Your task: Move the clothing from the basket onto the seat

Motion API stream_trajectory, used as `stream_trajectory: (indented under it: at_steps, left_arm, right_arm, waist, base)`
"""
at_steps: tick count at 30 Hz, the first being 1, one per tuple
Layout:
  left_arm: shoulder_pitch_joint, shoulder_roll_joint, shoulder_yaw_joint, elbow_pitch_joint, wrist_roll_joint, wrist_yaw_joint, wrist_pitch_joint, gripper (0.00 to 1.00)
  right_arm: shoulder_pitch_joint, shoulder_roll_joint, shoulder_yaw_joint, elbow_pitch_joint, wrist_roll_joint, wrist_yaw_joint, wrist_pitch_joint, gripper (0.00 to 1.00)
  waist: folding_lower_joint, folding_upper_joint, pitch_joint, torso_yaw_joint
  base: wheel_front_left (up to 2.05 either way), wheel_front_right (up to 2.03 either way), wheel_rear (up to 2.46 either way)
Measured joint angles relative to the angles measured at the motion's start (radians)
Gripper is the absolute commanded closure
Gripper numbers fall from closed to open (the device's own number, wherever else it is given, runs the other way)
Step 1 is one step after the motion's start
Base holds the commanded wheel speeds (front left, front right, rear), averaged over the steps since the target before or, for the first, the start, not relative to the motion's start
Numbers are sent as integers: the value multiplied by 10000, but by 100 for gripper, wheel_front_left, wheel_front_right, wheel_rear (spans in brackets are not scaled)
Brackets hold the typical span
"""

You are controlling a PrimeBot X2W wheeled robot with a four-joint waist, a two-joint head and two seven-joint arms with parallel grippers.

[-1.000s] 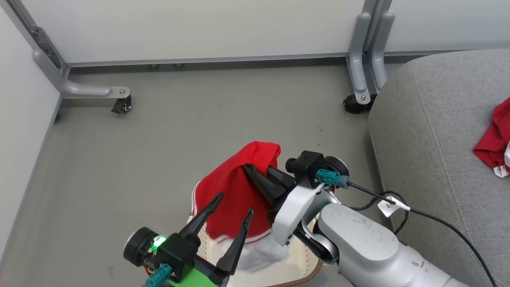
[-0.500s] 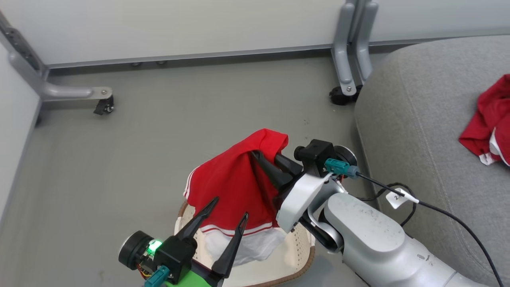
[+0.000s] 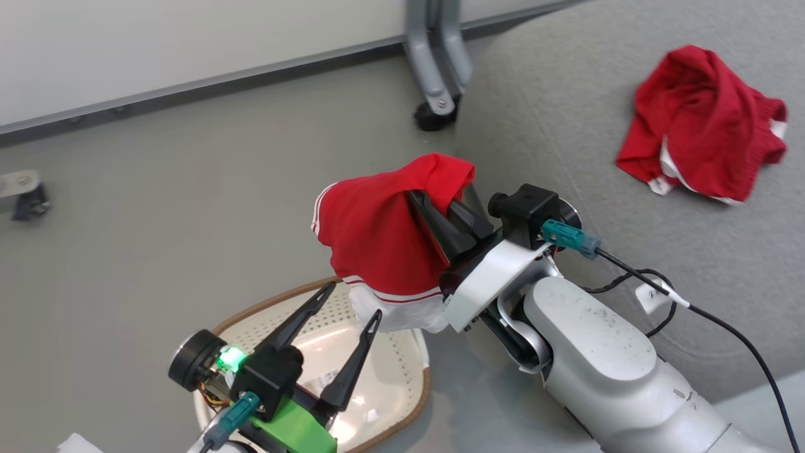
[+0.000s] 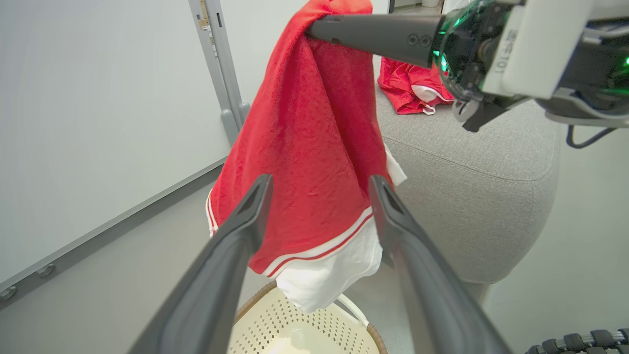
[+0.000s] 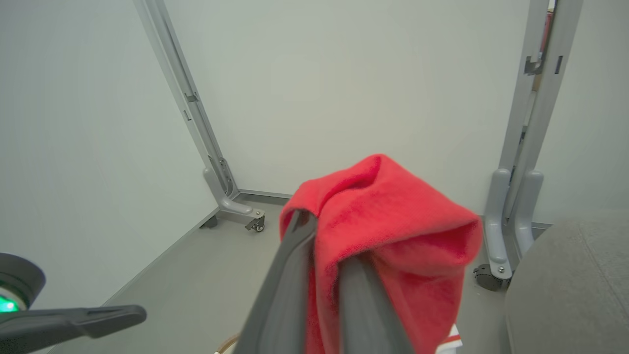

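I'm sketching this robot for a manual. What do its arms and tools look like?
The left tool and right tool each have two long tapering black fingers. The left has a green mount, glowing green lamp and teal plug. The right forearm is scuffed silver, with a teal connector, black cable and white tag.

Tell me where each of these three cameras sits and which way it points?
Head view: on the head, looking down at the basket and the seat; left pincer open, right pincer shut on the held garment.
Left wrist view: looks along its own open fingers at that hanging garment, the seat beyond.
Right wrist view: looks along its own clamped fingers toward the wall panels.
Shared: all three show the held garment.
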State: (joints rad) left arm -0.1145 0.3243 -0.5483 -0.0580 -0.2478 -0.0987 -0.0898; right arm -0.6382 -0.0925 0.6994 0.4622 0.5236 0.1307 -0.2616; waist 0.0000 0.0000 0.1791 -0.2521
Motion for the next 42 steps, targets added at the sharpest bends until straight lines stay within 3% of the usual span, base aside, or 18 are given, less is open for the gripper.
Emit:
stream_trajectory:
  at_steps: [13, 19, 25, 32, 39, 42]
  left_arm:
    - [-399, 602, -40, -677, -21, -69, 731, 0]
    - [-618, 675, -178, -932, -115, -111, 989, 0]
    - [-1061, 821, -151, -1189, 13, -113, 1149, 0]
    - [-1974, 1032, -249, -1609, 236, -171, 1283, 0]
    - [-2933, 1300, -299, -2021, 566, -234, 1419, 0]
    - [-3366, 1417, -337, -2134, 662, -244, 1465, 0]
  right_arm:
    - [853, 109, -1824, -909, -462, 0, 0, 100]
    - [1101, 59, -3010, -1448, -763, 0, 0, 100]
    - [510, -196, -4667, -1691, -966, 0, 0, 100]
    - [-1495, -1329, -6696, -1570, -1062, 0, 0, 100]
    - [-3176, -2602, -8092, -698, -915, 0, -10, 100]
    - [-3420, -2755, -8165, 88, -788, 0, -10, 100]
  waist:
    - [1, 0, 873, -2451]
    - [0, 0, 1498, -2948]
    - [1, 0, 2159, -3117]
    - [1, 0, 3004, -2850]
    - [0, 0, 4097, -2326]
    - [0, 0, 4654, -2094]
  base:
    - [0, 0, 0]
    - [0, 0, 0]
    - [0, 0, 0]
    - [0, 0, 0]
    - [0, 0, 0]
    - [0, 0, 0]
